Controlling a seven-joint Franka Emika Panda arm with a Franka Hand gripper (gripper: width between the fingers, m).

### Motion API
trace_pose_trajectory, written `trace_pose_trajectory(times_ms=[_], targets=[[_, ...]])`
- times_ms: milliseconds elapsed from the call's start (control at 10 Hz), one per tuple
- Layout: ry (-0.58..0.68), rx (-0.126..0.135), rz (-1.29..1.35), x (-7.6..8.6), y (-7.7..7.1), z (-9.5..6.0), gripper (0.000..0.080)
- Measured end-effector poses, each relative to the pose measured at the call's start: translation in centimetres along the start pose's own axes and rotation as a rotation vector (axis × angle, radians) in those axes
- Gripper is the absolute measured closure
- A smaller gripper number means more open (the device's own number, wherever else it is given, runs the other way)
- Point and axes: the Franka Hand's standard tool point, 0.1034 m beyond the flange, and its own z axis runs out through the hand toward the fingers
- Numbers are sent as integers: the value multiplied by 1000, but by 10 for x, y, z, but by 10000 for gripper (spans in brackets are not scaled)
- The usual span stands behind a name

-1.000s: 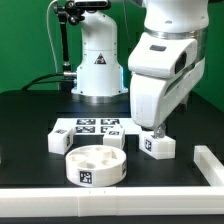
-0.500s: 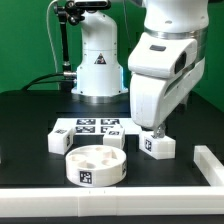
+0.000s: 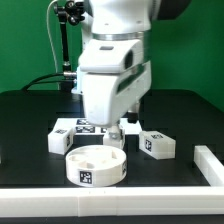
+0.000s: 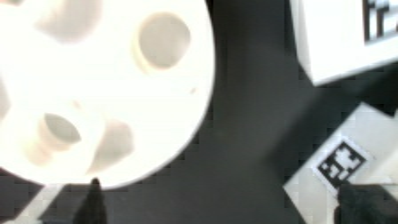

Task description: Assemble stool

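Note:
The round white seat disc (image 3: pixel 97 163) lies near the table's front, with a tag on its rim. It fills much of the wrist view (image 4: pixel 89 90), recesses up. Three small white legs lie around it: one on the exterior view's left (image 3: pixel 60 141), one just behind the disc (image 3: pixel 115 141) and one on the right (image 3: pixel 157 144). My gripper (image 3: pixel 118 131) hangs open just above the middle leg, behind the disc, holding nothing. In the wrist view the gripper (image 4: pixel 222 205) spans bare table, with a tagged leg (image 4: pixel 347 160) close to one fingertip.
The marker board (image 3: pixel 85 127) lies flat behind the legs. A white rail (image 3: pixel 210 165) runs along the table's edge on the exterior view's right. The arm's base (image 3: pixel 95 70) stands at the back.
The arm has swung toward the exterior view's left, from above the right leg to above the middle leg behind the disc. The jaws stay open. No part has moved.

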Motion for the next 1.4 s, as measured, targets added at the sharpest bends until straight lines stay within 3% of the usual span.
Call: trace_pose_trajectory(times_ms=[300, 400, 500, 700, 1400], targets=[[1, 1, 8, 4, -2, 2, 150], [7, -12, 16, 3, 0, 3, 150], [35, -80, 53, -4, 7, 9, 150], [23, -63, 72, -14, 6, 20, 150], [26, -57, 95, -7, -3, 30, 150]])
